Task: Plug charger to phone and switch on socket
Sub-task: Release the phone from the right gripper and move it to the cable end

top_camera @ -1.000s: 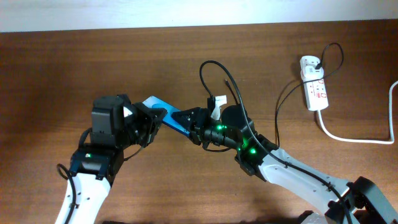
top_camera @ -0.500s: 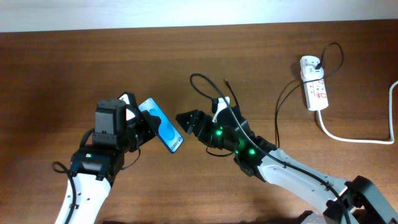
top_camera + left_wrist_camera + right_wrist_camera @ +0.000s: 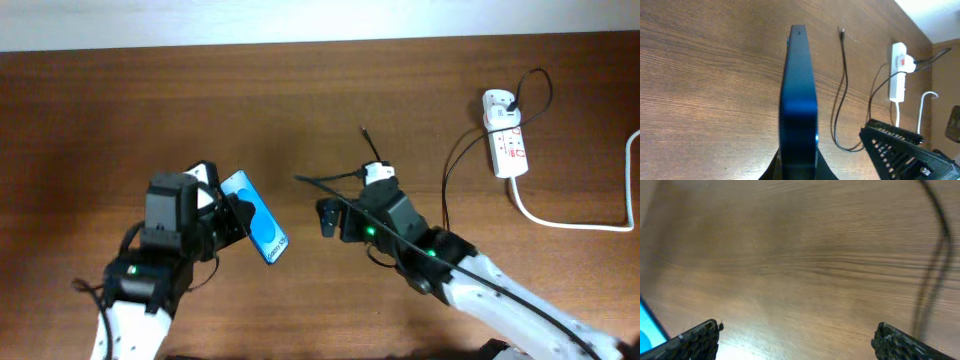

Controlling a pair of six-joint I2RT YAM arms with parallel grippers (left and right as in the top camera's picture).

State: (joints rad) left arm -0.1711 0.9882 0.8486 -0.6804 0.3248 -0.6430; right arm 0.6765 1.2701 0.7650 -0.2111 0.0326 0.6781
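Observation:
My left gripper point(image 3: 228, 213) is shut on the phone point(image 3: 254, 229), holding it tilted above the table with its blue screen up. The left wrist view shows the phone point(image 3: 799, 100) edge-on between the jaws of the left gripper point(image 3: 799, 172). My right gripper point(image 3: 328, 218) hangs open and empty a short way right of the phone; its fingers point(image 3: 695, 340) stand wide apart over bare wood. The charger's thin black cable point(image 3: 841, 90) lies on the table, its plug tip point(image 3: 362, 130) apart from the phone. Its adapter point(image 3: 508, 99) sits in the socket point(image 3: 506, 140) at the far right.
A thick white cord point(image 3: 565, 222) runs from the socket toward the right edge. The black cable loops point(image 3: 545, 80) above the socket and comes down past my right arm. The phone's blue corner point(image 3: 649, 330) shows at the left of the right wrist view.
My right gripper opened wide and drew back to the right, away from the phone's end. My left gripper carried the phone a little left and down, still shut on it.

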